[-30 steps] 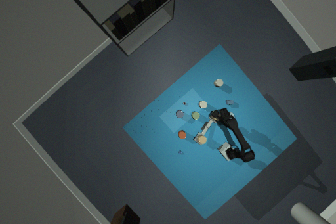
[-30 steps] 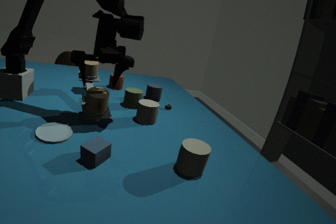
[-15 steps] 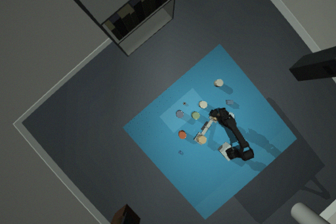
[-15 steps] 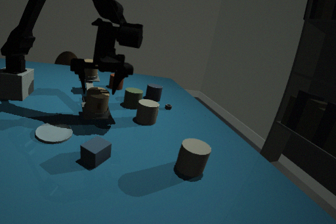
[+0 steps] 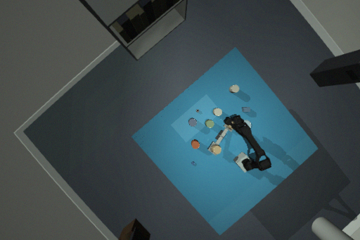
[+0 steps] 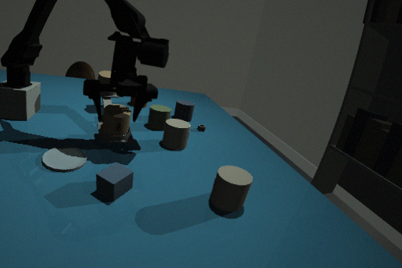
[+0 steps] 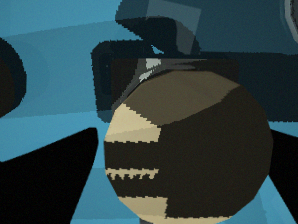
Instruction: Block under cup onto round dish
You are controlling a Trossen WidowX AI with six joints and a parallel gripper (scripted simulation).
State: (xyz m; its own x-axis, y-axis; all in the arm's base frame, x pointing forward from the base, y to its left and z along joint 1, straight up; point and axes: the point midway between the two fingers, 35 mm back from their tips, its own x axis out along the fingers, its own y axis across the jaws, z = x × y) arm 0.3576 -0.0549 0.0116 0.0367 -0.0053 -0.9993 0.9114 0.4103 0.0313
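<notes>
My gripper is open, pointing down, with its fingers on either side of the near tan cup. Nothing is gripped. That cup stands upright on the end tray of the balance; the arm mostly covers it in the top view. The other tan cup stands on the far end. The near end seems lower than the far end. The round white dish lies beside the near end, with no cup above it. No hidden block is visible.
Near the balance stand cream, green, slate-blue and orange cylinders. A blue-grey block lies beyond the dish, with another cream cylinder farther out.
</notes>
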